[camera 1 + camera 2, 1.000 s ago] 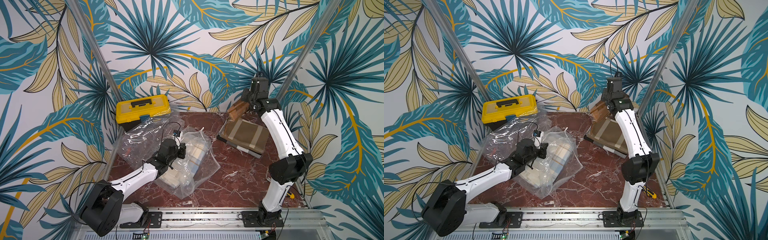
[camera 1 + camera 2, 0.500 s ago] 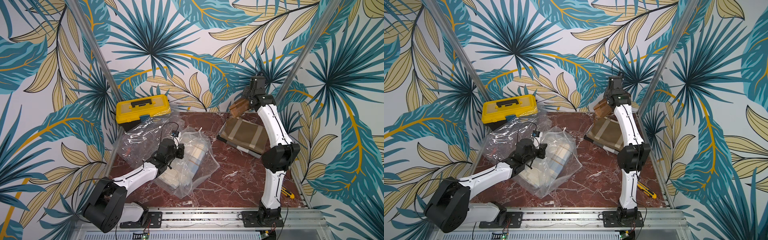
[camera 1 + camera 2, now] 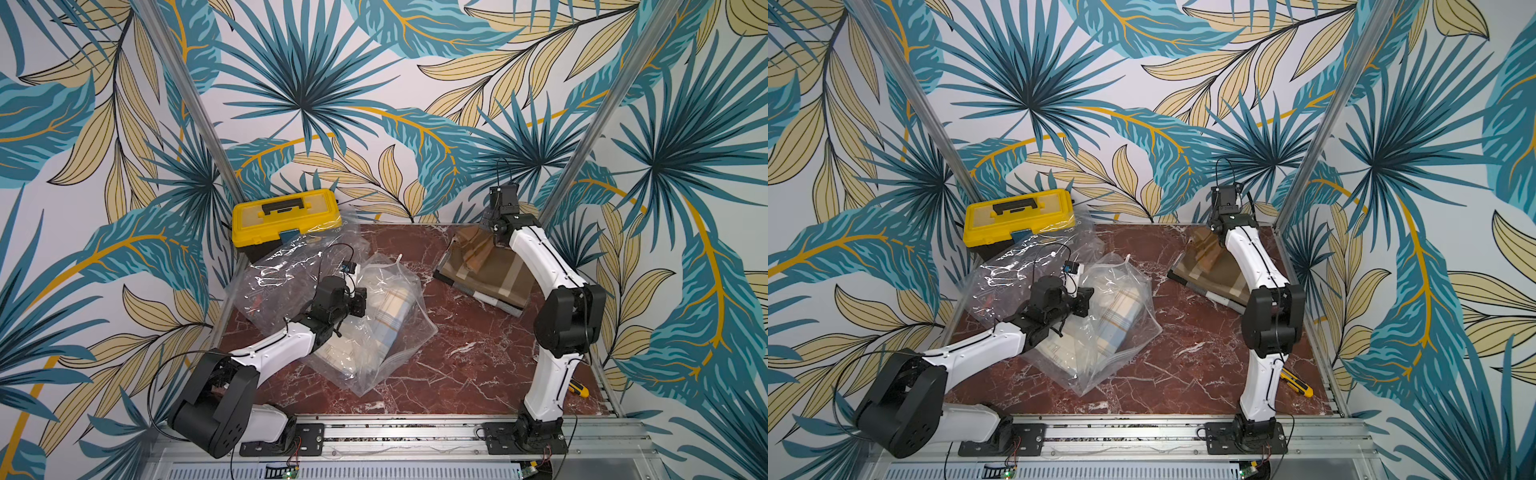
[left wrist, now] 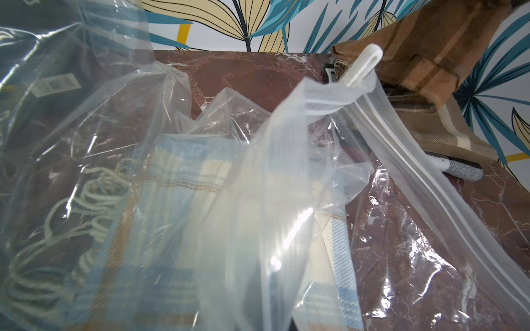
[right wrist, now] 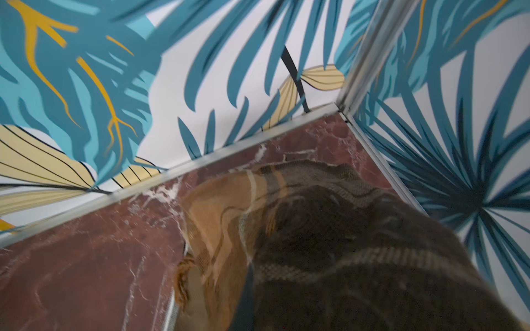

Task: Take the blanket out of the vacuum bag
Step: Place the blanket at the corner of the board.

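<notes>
The vacuum bag [image 3: 409, 332] [image 3: 1133, 328], clear with a zip-seal edge [image 4: 424, 183] and a white slider [image 4: 364, 66], lies left of centre on the table. Inside it sits a folded blue and cream plaid blanket [image 3: 390, 307] [image 4: 177, 183]. My left gripper [image 3: 360, 300] [image 3: 1086, 300] is shut on a sheet of the bag's plastic [image 4: 258, 229], which hides its fingers. At the back right lies a brown plaid blanket [image 3: 494, 274] [image 3: 1217, 274] [image 5: 329, 243]. My right gripper [image 3: 489, 239] [image 3: 1214, 241] is shut on a raised fold of it, fingers buried in the cloth.
A second crinkly clear bag [image 3: 286, 270] [image 3: 1009, 274] lies against a yellow toolbox [image 3: 286, 216] [image 3: 1017, 218] at the back left. A yellow utility knife [image 3: 577, 388] [image 3: 1296, 384] rests near the front right edge. Walls and metal posts close in on three sides of the red marble table [image 3: 457, 365].
My right gripper has come down a long way with the brown fold, so the cloth hangs closer to the pile. The right elbow has swung inward. My left arm has hardly moved.
</notes>
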